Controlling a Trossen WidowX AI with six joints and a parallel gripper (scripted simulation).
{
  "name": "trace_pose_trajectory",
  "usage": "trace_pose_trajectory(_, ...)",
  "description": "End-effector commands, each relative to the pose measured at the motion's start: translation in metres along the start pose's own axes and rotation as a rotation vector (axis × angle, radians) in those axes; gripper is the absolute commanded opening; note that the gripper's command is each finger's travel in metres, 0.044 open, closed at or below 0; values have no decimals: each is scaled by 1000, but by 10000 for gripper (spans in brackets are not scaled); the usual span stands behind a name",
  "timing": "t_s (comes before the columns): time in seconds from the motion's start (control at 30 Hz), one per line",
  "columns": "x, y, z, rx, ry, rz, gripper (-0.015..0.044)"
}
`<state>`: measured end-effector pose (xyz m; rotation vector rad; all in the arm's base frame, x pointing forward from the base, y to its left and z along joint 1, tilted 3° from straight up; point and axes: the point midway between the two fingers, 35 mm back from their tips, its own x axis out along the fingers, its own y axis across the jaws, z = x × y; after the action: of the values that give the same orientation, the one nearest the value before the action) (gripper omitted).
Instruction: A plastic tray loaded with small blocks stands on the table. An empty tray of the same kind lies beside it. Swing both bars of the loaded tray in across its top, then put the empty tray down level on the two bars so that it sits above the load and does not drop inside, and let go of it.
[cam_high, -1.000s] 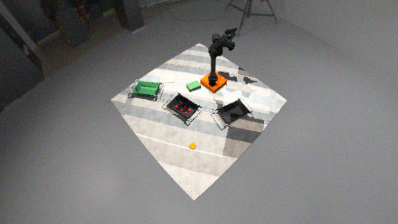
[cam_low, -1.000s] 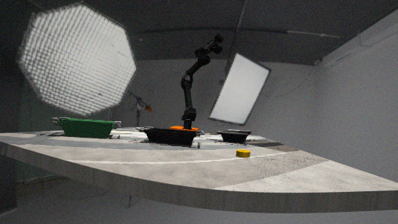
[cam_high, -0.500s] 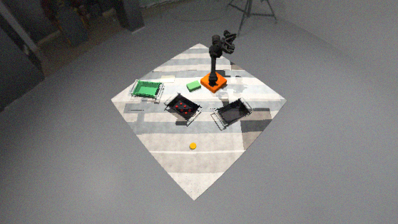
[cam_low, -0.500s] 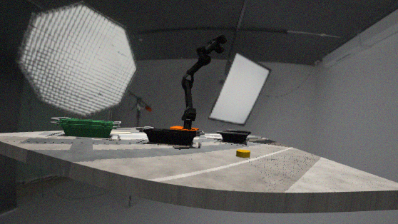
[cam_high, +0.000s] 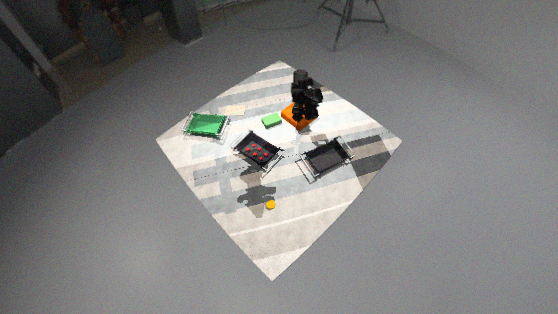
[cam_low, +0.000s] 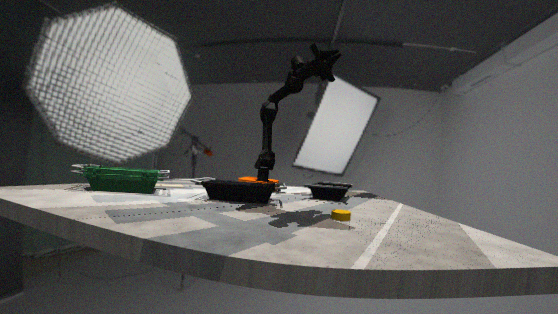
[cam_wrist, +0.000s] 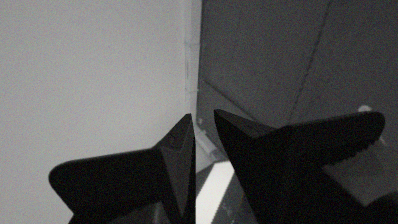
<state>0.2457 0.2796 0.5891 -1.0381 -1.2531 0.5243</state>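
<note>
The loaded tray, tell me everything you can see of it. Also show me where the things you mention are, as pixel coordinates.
The loaded tray (cam_high: 247, 156) (cam_low: 239, 192) is black, rectangular and open-topped, with walls that slope outward toward the rim and a plastic look. Small red blocks (cam_high: 254, 154) lie spread inside it. Pale, thin bars (cam_high: 273, 167) show at its ends, swung outward rather than across the top. It stands upright on the table (cam_high: 272, 250) (cam_low: 420, 285), turned at an angle, between the green tray (cam_high: 206, 125) (cam_low: 121, 181) and the empty tray (cam_high: 327, 157) (cam_low: 328, 192). The gripper is not touching it.
</note>
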Motion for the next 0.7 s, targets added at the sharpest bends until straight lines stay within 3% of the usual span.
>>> trace_pose_trajectory(0.0,-2,50,-34,214,125,144,81)
trace_pose_trajectory(0.33,-54,193,-112,813,614,471,81)
trace_pose_trajectory(0.67,-163,308,-152,1283,1304,636,81)
